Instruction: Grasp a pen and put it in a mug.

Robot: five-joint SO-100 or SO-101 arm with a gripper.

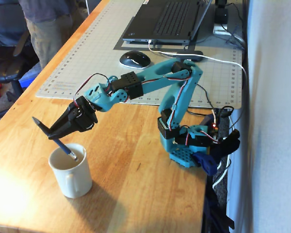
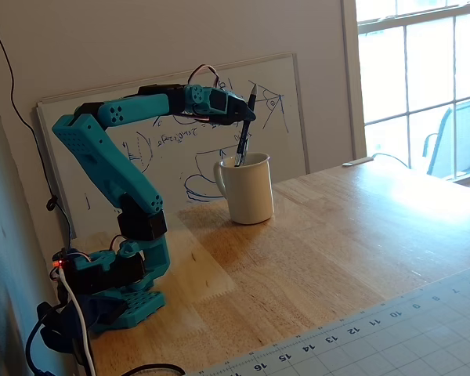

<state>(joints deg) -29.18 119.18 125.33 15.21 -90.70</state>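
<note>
The white mug stands on the wooden table near its front left, handle toward the camera; it also shows in the other fixed view. The dark blue pen slants down with its lower end inside the mug's mouth and its upper end sticking out up-left. In the other fixed view the pen stands almost upright over the mug. My gripper is shut on the pen around its middle, just above the mug's rim, and also shows there.
A grey cutting mat lies behind the arm with a laptop and a mouse. The arm's base is clamped at the table's right edge. A person stands at the far left. A whiteboard leans behind the mug.
</note>
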